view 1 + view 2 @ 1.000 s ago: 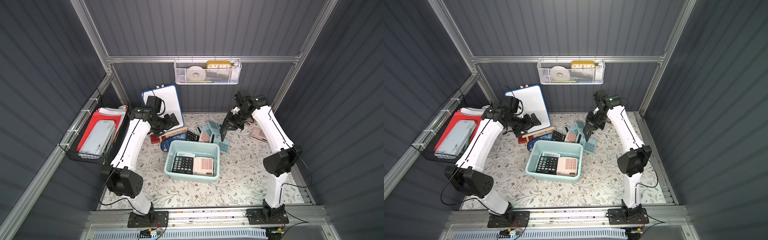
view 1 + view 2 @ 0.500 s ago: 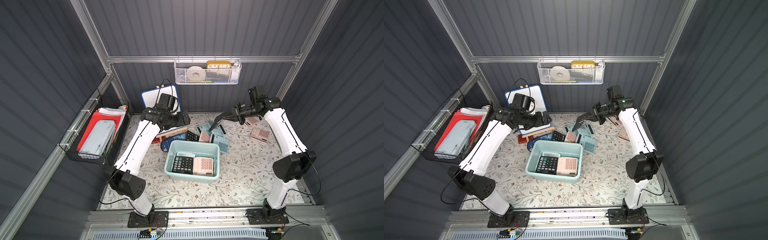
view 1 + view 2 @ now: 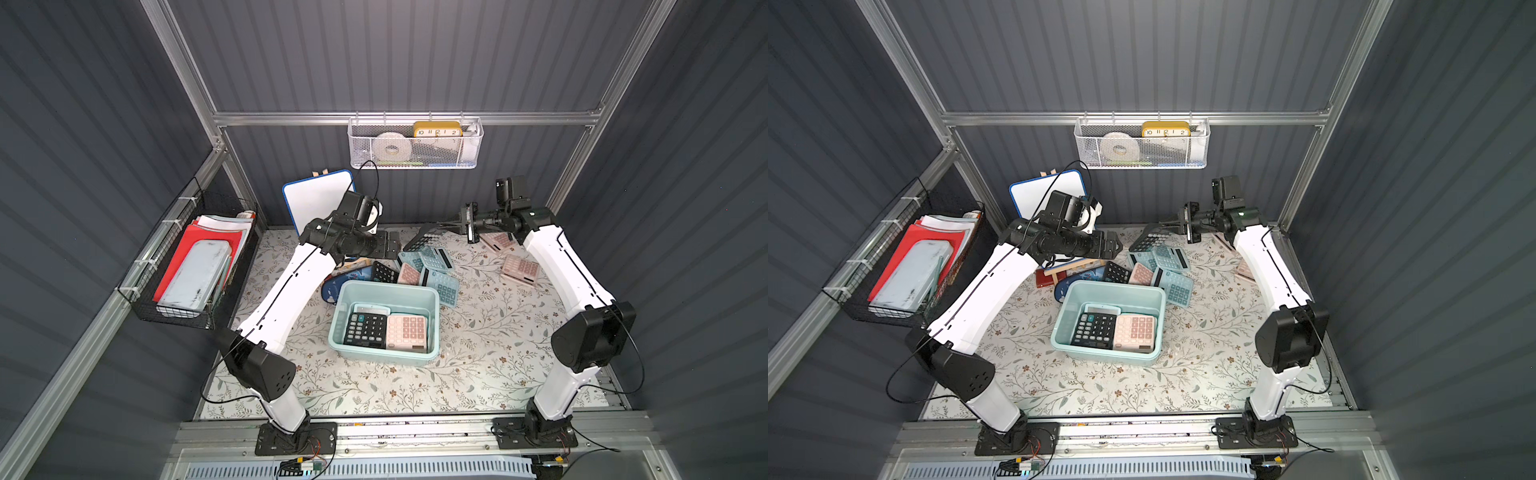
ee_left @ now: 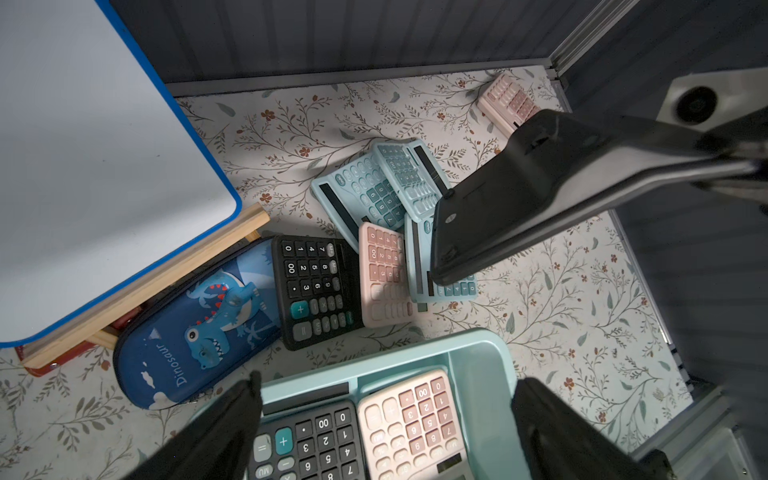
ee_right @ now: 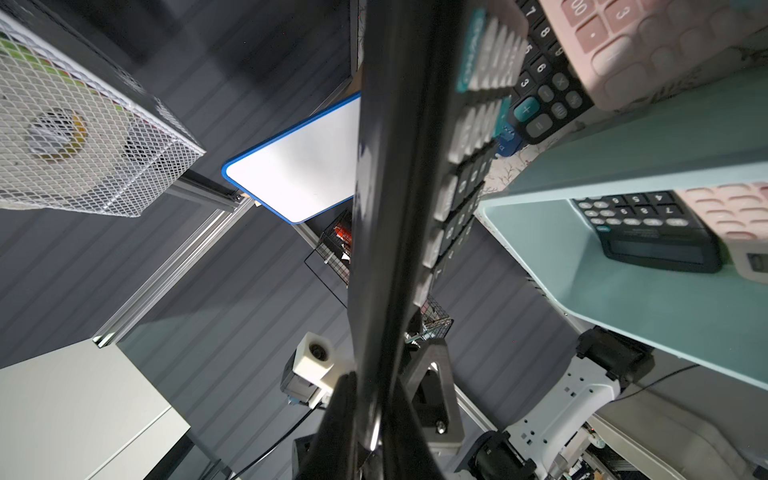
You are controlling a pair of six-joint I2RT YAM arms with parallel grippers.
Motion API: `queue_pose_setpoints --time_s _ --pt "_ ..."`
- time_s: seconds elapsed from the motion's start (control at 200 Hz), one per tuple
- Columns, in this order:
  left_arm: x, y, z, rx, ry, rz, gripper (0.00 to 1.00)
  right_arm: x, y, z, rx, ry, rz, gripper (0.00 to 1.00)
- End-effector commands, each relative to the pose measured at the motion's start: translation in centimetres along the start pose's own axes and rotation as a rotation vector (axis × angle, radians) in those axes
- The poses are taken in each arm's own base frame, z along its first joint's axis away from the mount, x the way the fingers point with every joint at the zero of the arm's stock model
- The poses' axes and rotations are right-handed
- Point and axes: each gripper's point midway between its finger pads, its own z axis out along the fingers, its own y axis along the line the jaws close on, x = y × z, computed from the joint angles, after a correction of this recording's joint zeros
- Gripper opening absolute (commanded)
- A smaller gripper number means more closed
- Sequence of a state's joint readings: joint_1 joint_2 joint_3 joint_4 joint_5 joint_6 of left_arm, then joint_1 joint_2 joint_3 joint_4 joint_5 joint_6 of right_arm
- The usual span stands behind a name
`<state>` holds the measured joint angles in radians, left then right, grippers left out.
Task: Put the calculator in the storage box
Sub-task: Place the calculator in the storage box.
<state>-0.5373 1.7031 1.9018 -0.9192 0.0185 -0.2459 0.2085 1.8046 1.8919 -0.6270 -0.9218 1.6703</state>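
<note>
Both top views look steeply down over my whole scene. My wrist cameras sit close in, and both catch the storage box [image 4: 486,399].

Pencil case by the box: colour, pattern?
The pencil case is blue with a cartoon dinosaur print; left wrist view shows it best.

Left arm [image 3: 286,291]: wore white shell links with a thin black seam line.
Right arm [image 3: 561,270]: had matching white links.
Elbow joints [image 3: 590,336]: were bulky black housings.
Base plates [image 3: 296,439]: were flat black mounts.
Cables [image 3: 642,365]: ran as thin black loops.
Left gripper [image 4: 386,382]: had black fingers.
</note>
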Motion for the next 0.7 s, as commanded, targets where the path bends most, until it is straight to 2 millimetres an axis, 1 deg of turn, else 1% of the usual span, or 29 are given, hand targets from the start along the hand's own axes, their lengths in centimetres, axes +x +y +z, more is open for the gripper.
queue_pose_setpoints --time_s 0.0,0.085,0.155,0.27,0.33,0.41,0.535,0.695 --pt "0.0 -0.9 1.0 0.052 -0.010 0.086 0.99 2.5 1.3 -0.4 -0.042 0.058 -0.024 0.00" --pt "0.4 -1.5 1.7 0.087 0.002 0.123 0.99 3.0 1.5 -0.1 -0.046 0.083 -0.035 0.00" --pt "0.9 -1.8 2.2 0.113 0.019 0.153 0.99 3.6 1.2 0.1 -0.035 0.105 -0.041 0.00" --pt "0.9 -2.0 2.2 0.127 0.010 0.174 0.99 4.4 0.7 0.1 -0.023 0.139 -0.043 0.00" --pt "1.4 -2.0 2.5 0.131 0.027 0.191 0.99 4.9 0.7 0.2 -0.022 0.162 -0.047 0.00" --pt "2.2 -1.9 3.0 0.109 0.048 0.233 0.98 5.7 0.4 0.4 -0.012 0.200 -0.047 0.00" --pt "3.0 -1.6 2.9 0.074 0.065 0.293 0.96 6.7 -0.3 0.6 0.010 0.248 -0.042 0.00" --pt "4.2 -1.3 2.6 0.025 0.094 0.379 0.91 7.3 -1.3 0.5 0.028 0.294 -0.024 0.00"
